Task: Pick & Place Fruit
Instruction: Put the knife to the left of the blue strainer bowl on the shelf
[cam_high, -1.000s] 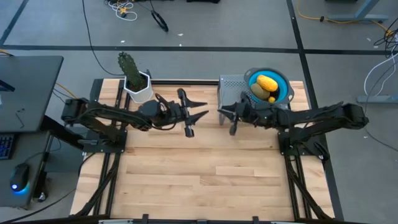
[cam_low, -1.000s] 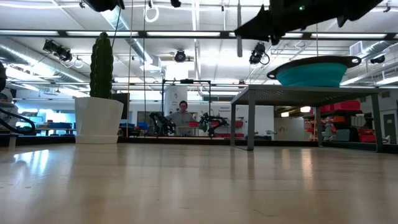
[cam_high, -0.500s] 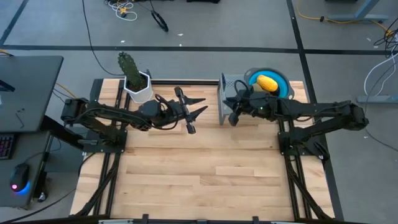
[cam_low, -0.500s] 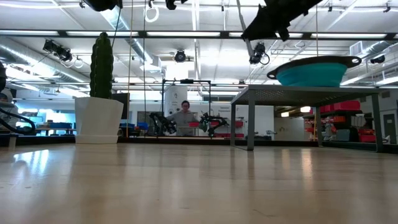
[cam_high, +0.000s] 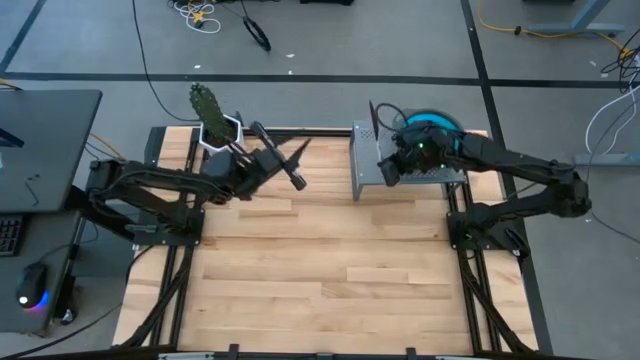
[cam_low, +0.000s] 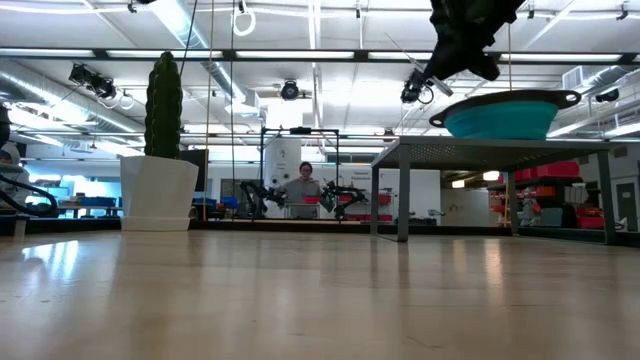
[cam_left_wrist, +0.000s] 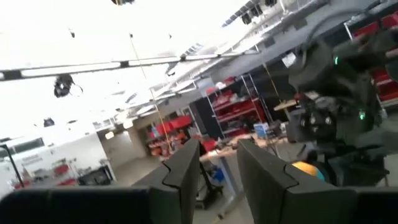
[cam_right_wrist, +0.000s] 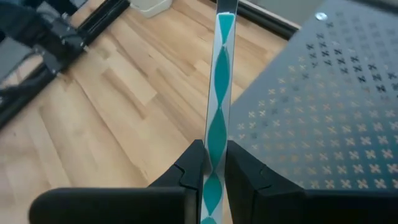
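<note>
The risk lies with the right hand (cam_right_wrist: 215, 163). Its fingers are pinched on the thin blade of a knife (cam_right_wrist: 219, 74), and it hangs above the grey perforated stand (cam_right_wrist: 323, 99), just beside the teal bowl (cam_high: 447, 124) that sits on it. A blade held by so narrow a pinch could, I judge, twist or slide out. If the arm swings wide, the knife or wrist may knock the bowl's rim and tip it off the stand onto the bench (cam_high: 320, 260). The fruit is in that bowl. From above the arm covers it, and only a bit of the yellow piece (cam_left_wrist: 305, 168) shows in the left wrist view. The left hand (cam_left_wrist: 219, 152) is raised near the cactus (cam_high: 205, 103), fingers parted with nothing between them, and both arms reach toward the middle, so a crossing is possible. A second ago the right hand hovered over the front left edge of the stand and the yellow and green fruit lay plainly visible in the bowl. It has since swung further over the stand, while the left arm has drawn back toward the cactus.
</note>
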